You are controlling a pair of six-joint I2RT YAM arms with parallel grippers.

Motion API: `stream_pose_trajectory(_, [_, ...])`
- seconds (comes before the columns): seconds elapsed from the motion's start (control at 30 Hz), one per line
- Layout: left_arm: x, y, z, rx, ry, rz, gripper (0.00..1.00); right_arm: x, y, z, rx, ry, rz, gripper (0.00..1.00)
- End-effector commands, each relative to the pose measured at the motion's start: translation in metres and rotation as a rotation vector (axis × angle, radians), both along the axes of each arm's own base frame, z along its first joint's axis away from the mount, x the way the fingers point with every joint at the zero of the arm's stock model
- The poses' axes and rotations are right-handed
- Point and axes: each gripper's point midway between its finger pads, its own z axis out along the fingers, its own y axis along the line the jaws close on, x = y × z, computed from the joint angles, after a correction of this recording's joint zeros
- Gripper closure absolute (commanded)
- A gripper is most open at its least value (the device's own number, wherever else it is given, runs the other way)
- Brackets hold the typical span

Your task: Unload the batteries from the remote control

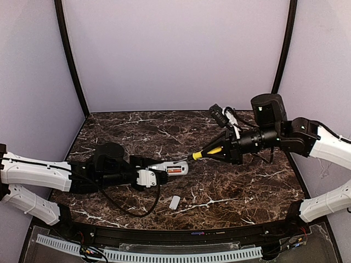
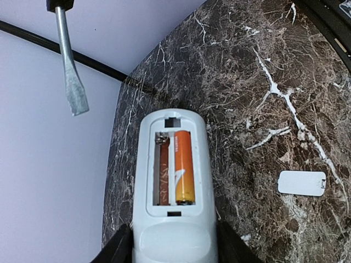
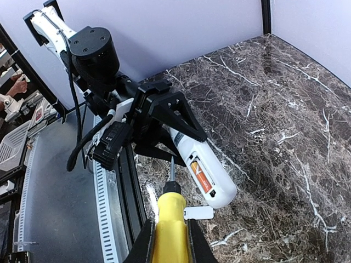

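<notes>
My left gripper (image 2: 174, 250) is shut on the near end of the white remote control (image 2: 173, 186), holding it above the table with its open battery recess facing up. One orange battery (image 2: 184, 167) lies in the right slot. The left slot shows only a spring. My right gripper (image 3: 167, 244) is shut on a yellow-handled screwdriver (image 3: 170, 211). Its flat blade (image 2: 71, 76) hangs beyond the remote's far left corner and does not touch it. In the top view the remote (image 1: 174, 169) sits mid-table, with the screwdriver (image 1: 207, 153) pointing at its tip.
A small white cover piece (image 1: 174, 203) lies flat on the marble table (image 1: 247, 181), near the front edge and below the remote; it shows again in the left wrist view (image 2: 301, 183). Purple walls close in the back and both sides.
</notes>
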Motion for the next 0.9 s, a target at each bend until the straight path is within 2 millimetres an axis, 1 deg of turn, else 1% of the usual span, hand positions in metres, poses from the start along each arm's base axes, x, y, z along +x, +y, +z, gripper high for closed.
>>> stream_pose_trajectory(0.0, [0.001,0.006,-0.001,0.038,-0.078,-0.019,1.0,0.001,0.005,0.003,-0.011,-0.018,0.036,1.0])
stream_pose_trajectory(0.03, [0.005,0.005,0.003,0.019,-0.128,-0.012,1.0,0.002,0.005,0.001,-0.021,-0.018,0.037,1.0])
stream_pose_trajectory(0.07, [0.007,0.007,-0.005,0.042,-0.142,-0.005,1.0,0.002,0.006,-0.002,-0.031,-0.016,0.039,1.0])
stream_pose_trajectory(0.13, [0.015,0.006,-0.006,0.05,-0.146,0.028,1.0,0.005,0.007,-0.006,-0.05,-0.019,0.036,1.0])
stream_pose_trajectory(0.2, [0.015,0.005,-0.009,0.053,-0.14,0.026,1.0,0.008,0.007,-0.011,-0.075,-0.02,0.03,1.0])
stream_pose_trajectory(0.37, [0.008,0.003,-0.013,0.02,-0.094,-0.001,1.0,0.011,0.008,-0.019,-0.117,-0.024,0.036,1.0])
stream_pose_trajectory(0.63, [-0.001,-0.005,-0.012,-0.032,0.04,-0.029,1.0,0.02,0.013,-0.034,-0.206,-0.018,0.037,1.0])
stream_pose_trajectory(0.87, [-0.009,-0.011,-0.013,-0.048,0.106,-0.065,1.0,0.023,0.006,-0.04,-0.259,-0.043,0.032,1.0])
